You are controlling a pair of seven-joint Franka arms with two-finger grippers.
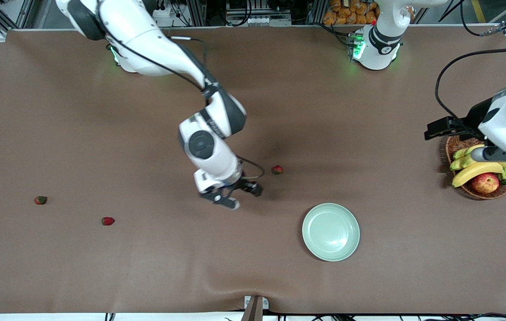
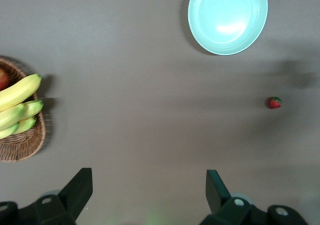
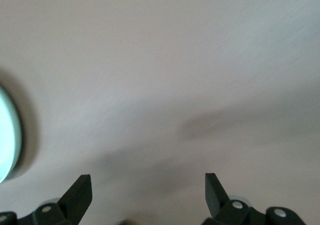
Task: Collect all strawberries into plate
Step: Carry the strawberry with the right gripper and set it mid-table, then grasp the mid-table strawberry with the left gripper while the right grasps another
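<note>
Right gripper (image 1: 237, 196) was found open, empty, over bare table beside the plate (image 1: 331, 232) — left gripper (image 2: 149, 187) open, empty, moving high up by the basket (image 1: 478, 189) — three strawberries (image 1: 277, 169) left on the table

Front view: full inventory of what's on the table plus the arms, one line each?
strawberries: three, red with green caps, all on the bare table, none in the plate; one between the right hand and the plate, two toward the right arm's end.
plate: one, pale mint green, empty, nearer the front camera than the middle strawberry.
basket: one, brown wicker, at the left arm's end.
bananas: a bunch, yellow and green, in the basket.
apple: one, red-yellow, in the basket.
right hand: open, empty, over bare table beside the middle strawberry.
left hand: open, empty, beside the basket; arm moving.
</note>
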